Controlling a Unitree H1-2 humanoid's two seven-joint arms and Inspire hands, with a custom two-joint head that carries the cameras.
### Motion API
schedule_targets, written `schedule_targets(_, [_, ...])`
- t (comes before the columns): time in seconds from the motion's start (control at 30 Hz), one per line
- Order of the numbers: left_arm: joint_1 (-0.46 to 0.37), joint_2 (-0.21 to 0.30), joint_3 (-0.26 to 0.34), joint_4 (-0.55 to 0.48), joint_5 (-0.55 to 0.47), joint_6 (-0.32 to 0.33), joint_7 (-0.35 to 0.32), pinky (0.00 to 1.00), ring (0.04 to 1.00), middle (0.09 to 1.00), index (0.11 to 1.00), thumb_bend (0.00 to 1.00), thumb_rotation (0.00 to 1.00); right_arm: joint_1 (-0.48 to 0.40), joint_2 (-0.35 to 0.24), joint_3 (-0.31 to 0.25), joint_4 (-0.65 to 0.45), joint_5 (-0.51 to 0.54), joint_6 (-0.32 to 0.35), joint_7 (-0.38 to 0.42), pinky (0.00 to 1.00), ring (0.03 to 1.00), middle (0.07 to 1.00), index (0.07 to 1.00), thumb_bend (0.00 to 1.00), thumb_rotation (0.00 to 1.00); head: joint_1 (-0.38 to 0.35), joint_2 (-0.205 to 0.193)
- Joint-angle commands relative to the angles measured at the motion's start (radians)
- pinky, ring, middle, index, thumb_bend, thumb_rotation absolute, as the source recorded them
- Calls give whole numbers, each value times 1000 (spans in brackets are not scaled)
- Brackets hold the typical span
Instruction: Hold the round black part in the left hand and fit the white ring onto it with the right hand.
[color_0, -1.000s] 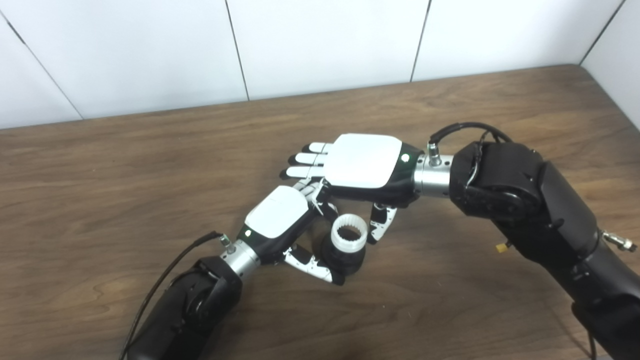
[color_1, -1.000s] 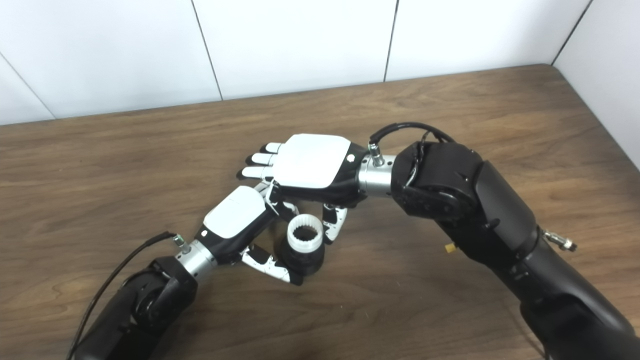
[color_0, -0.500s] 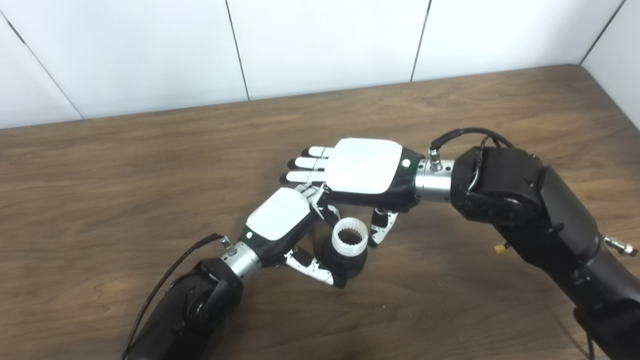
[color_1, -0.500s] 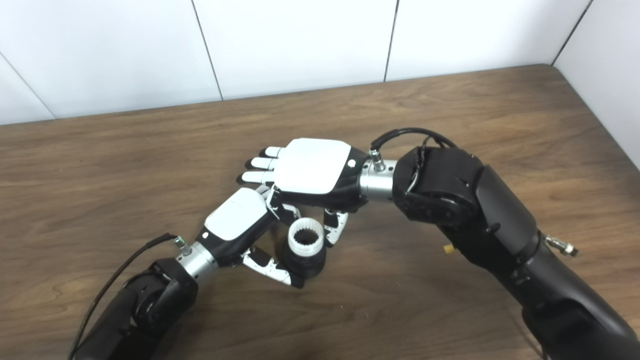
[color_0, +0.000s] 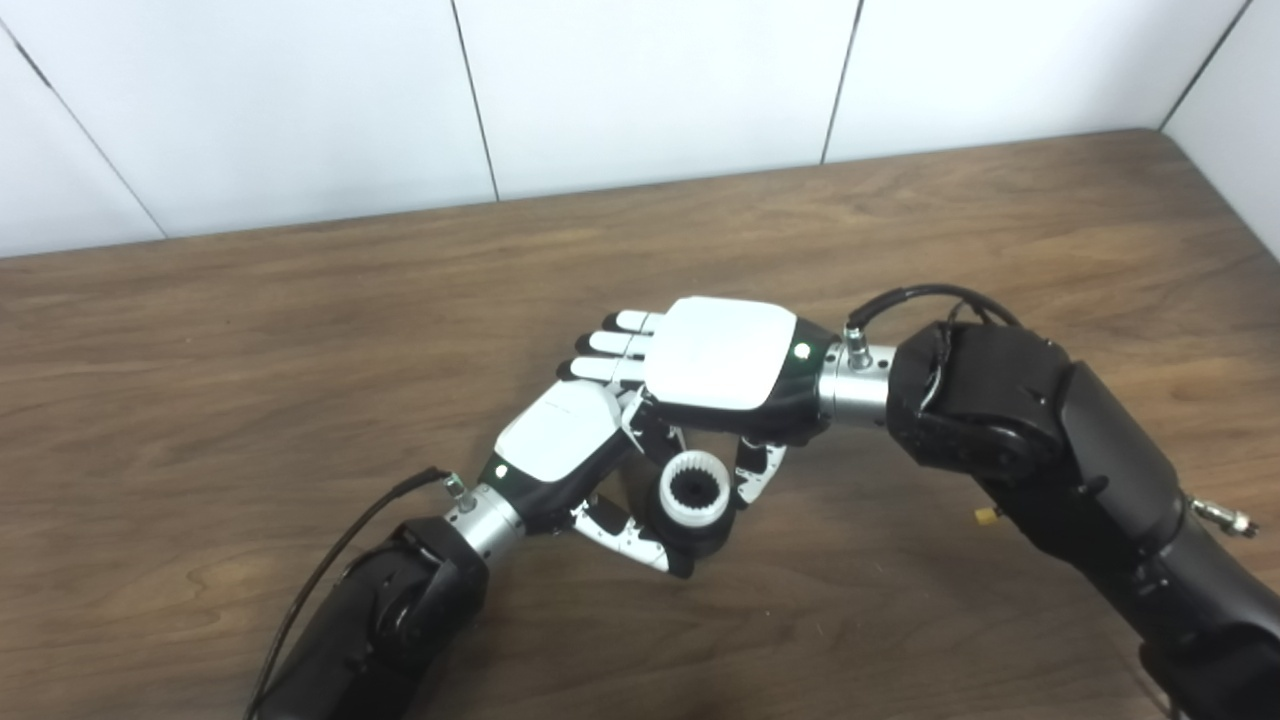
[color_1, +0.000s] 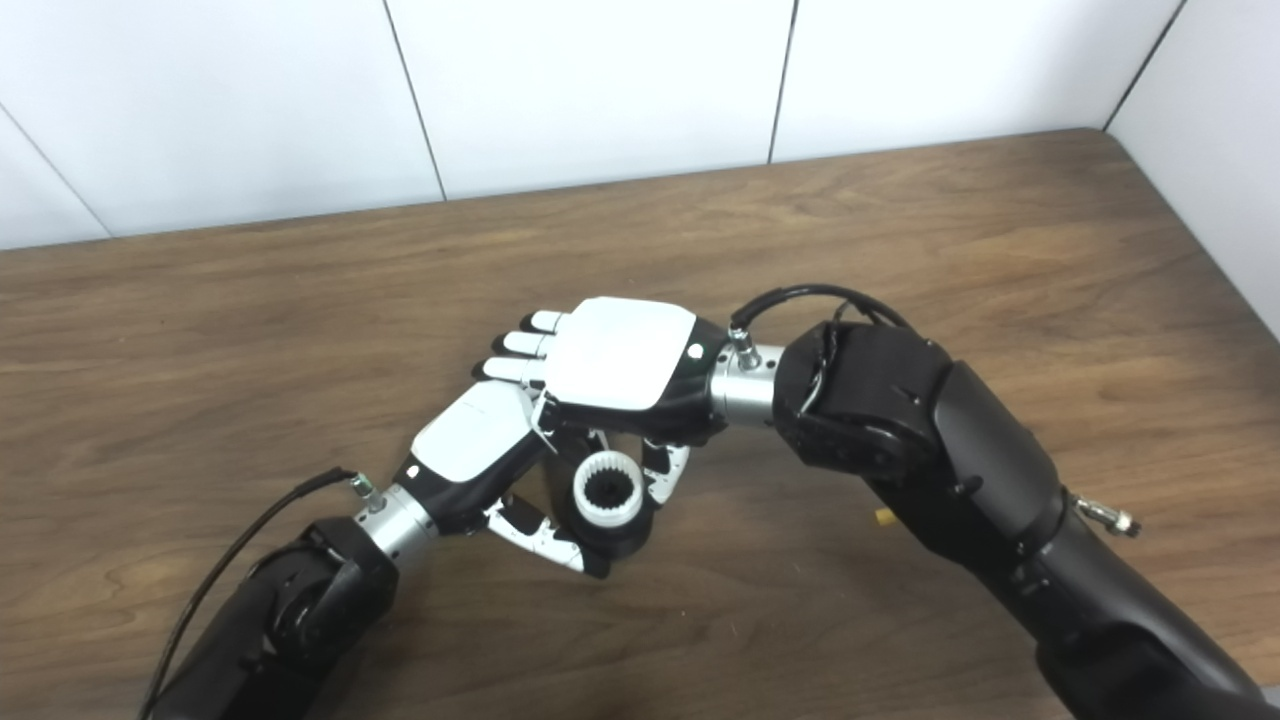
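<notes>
I see my left hand (color_0: 560, 445) clamped around the round black part (color_0: 700, 535), thumb curled under it, holding it just above the table (color_0: 200, 400). The white ring (color_0: 693, 490) sits on top of the black part, toothed bore facing up. My right hand (color_0: 720, 352) hovers flat over the ring, fingers stretched out side by side, thumb touching the ring's right side.

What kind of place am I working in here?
Likely a lab or test bench: a bare wood table against plain white wall panels, with only the black part and ring.
</notes>
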Motion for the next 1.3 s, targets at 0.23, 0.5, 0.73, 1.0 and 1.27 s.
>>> schedule_targets(0.23, [-12, -8, 9, -41, 4, 1, 11, 1000, 985, 938, 479, 516, 50, -3, 1, -3, -16, -15, -31, -32, 1000, 1000, 982, 479, 521, 130, 1, 1])
schedule_targets(0.5, [-9, -7, 9, -47, 1, -1, 6, 1000, 981, 933, 479, 516, 50, -3, 0, -4, -16, -22, -32, -28, 1000, 1000, 985, 480, 521, 131, -1, 2])
schedule_targets(0.73, [-3, -9, 9, -51, 1, -4, 8, 1000, 961, 919, 479, 517, 50, -4, 1, -8, -2, -20, -24, -24, 1000, 1000, 979, 480, 521, 130, -5, 2])
schedule_targets(1.0, [3, -6, 12, -53, -6, -14, 13, 1000, 956, 937, 479, 516, 50, -10, 3, -9, 13, -28, -12, -4, 1000, 1000, 987, 480, 521, 130, -11, -1])
schedule_targets(1.27, [9, -8, 18, -51, -12, -20, 18, 1000, 934, 920, 479, 516, 50, -16, 3, -12, 39, -28, -5, -6, 1000, 1000, 987, 481, 521, 129, -15, -1])
